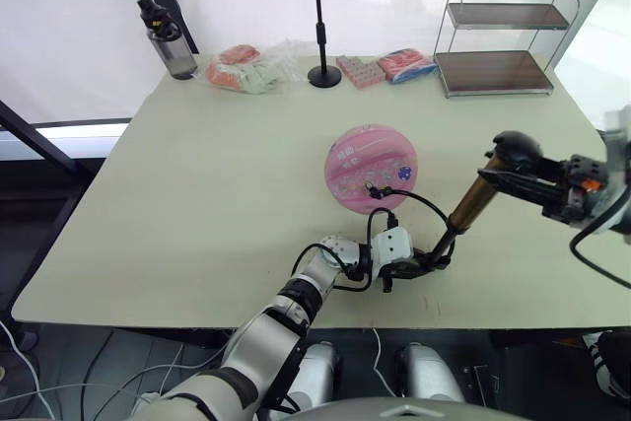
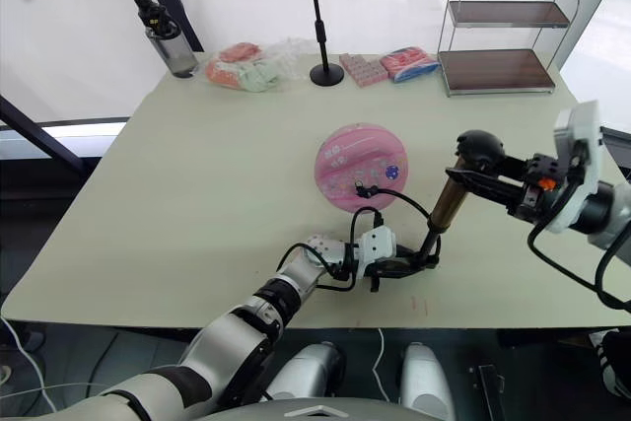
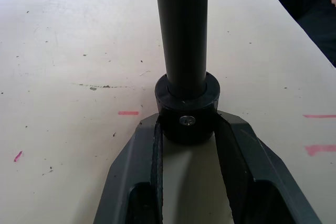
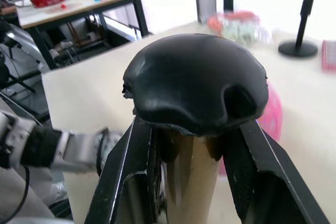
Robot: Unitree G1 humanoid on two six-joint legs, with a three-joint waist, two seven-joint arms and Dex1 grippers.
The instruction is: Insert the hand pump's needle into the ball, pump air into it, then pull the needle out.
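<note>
Pump base (image 3: pixel 186 111) between left fingers (image 3: pixel 152 150), knob (image 4: pixel 195 80) between right fingers (image 4: pixel 247 166)

Matt, speckled table (image 1: pixel 197 204); glossy pink rubber ball (image 1: pixel 370 167); brushed bronze metal hand pump (image 1: pixel 471 202), glossy black knob

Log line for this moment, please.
needle in ball | left gripper shut on hand pump base | right gripper shut under knob

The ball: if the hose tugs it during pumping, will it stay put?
Probably not. The ball is round and sits free on the flat table, so it would likely roll. The thin black hose curves loosely, looks floppy, and should pass on little pull.
</note>
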